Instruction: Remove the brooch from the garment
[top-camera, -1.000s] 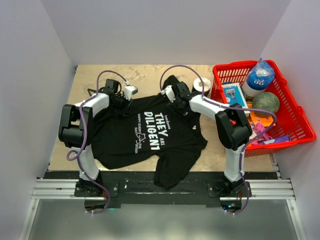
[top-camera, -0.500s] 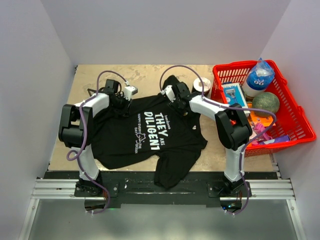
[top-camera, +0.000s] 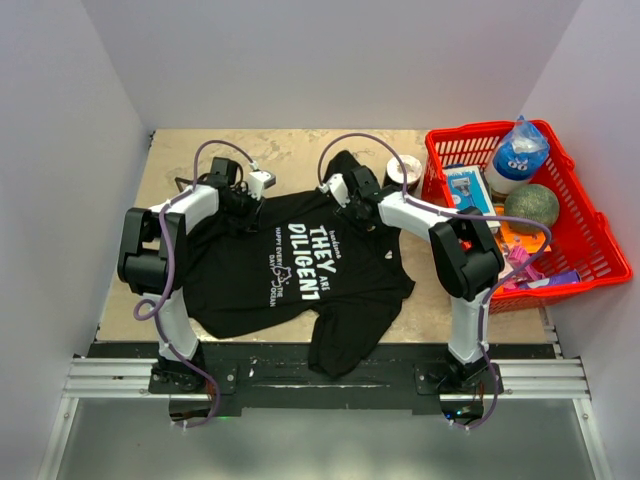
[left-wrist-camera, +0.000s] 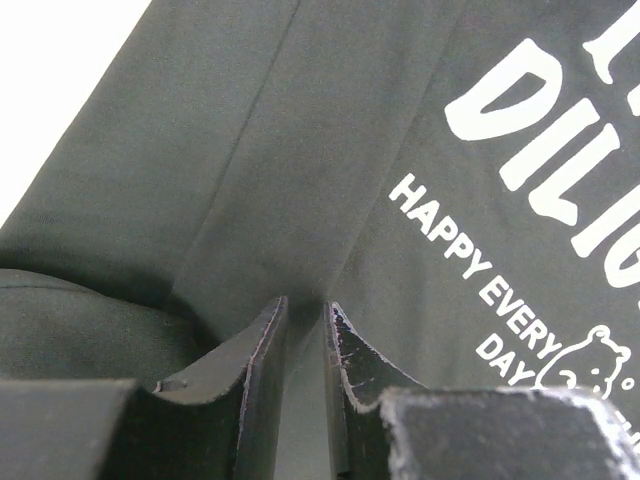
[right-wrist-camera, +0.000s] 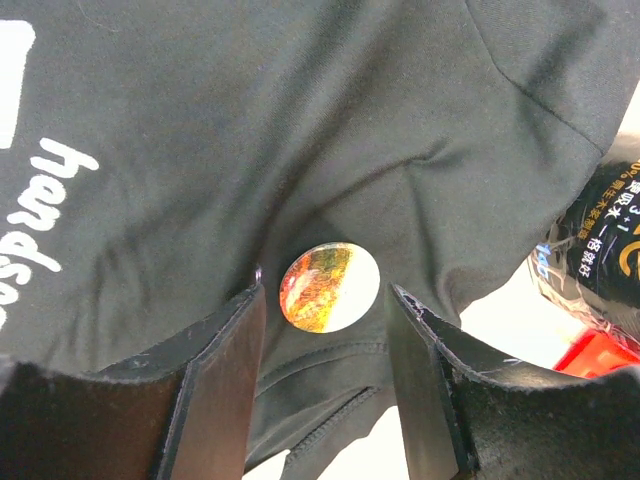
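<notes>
White "THEY ARE DILIGENT" and smaller "HAPPY EVERY DAY" lettering on the black T-shirt (top-camera: 340, 275).

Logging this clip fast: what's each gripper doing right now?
Left gripper: shut, pinching the garment.
Right gripper: open, straddling the brooch.

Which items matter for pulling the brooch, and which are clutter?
Job: brooch, shirt, right gripper straddling the brooch, left gripper pinching the shirt.
Clutter: basket, bottle, ball, roll.
</notes>
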